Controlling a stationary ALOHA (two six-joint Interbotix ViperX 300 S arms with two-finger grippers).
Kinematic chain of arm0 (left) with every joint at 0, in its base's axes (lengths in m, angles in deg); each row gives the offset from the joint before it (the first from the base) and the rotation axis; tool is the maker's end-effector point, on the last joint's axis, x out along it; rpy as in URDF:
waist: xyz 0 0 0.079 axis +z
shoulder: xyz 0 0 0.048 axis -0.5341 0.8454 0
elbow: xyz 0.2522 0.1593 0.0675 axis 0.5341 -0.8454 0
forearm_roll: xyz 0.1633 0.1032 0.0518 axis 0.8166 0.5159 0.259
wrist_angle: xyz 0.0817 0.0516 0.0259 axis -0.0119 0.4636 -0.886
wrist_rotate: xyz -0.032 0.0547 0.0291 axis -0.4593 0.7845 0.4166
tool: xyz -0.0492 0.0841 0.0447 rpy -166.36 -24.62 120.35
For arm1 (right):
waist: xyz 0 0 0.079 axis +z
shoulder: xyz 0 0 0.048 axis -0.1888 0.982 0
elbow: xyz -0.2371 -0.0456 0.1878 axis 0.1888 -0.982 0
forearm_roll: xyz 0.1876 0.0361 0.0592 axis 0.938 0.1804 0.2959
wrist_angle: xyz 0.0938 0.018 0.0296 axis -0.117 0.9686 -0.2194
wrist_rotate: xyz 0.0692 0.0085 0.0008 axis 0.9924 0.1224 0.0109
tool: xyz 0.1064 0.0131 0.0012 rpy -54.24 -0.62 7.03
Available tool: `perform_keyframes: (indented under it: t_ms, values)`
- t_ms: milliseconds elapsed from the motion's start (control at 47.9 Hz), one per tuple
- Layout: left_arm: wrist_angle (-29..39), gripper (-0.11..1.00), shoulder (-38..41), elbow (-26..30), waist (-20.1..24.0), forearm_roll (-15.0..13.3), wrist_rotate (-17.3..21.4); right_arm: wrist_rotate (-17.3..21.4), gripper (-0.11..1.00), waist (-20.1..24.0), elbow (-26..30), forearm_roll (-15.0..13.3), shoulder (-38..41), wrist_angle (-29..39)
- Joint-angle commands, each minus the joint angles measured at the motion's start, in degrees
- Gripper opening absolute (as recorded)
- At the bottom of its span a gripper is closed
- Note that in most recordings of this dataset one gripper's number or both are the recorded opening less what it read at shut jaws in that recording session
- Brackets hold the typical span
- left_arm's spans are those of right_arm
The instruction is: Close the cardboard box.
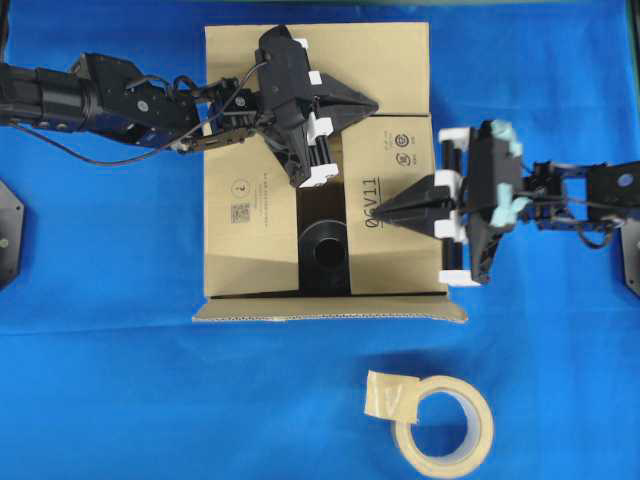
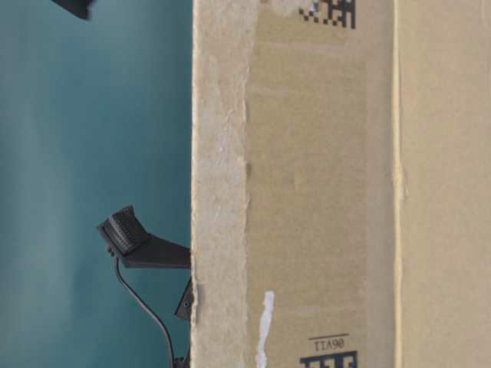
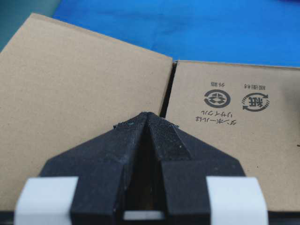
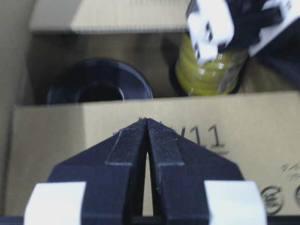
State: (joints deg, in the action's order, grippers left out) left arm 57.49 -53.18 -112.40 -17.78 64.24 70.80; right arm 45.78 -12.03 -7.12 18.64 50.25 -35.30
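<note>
Clenched, my right end effector [image 1: 382, 212] presses the cardboard box's [image 1: 250, 200] right flap; the centre gap lies leftward, left end effector [image 1: 375, 101] clenched too.

"06V11" printed on the cardboard box [image 1: 385, 205] flap, recycling marks with Japanese text, QR code on another flap

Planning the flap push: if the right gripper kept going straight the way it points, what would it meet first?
The right gripper points over its flap toward the open gap; past the edge, probably the black cylinder inside the box, though height is unclear.
</note>
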Motion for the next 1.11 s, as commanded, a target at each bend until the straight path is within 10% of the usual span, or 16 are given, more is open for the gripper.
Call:
perform_keyframes:
  t_ms: [0, 626, 1085]
  values:
    - [-0.09, 0.0, -0.7, 0.18, -0.7, 0.09, -0.09, 0.09, 0.0, 0.35, 1.23, 0.09, -4.66, 1.05]
    - [-0.09, 0.0, -0.7, 0.09, -1.14, 0.09, -0.09, -0.62, 0.0, 23.99, -2.11, -0.97, -18.28, 2.2]
    - [-0.18, 0.0, -0.97, -0.44, -1.32, 0.09, -0.18, -0.09, 0.0, 25.93, -3.08, -0.62, -5.27, -1.49]
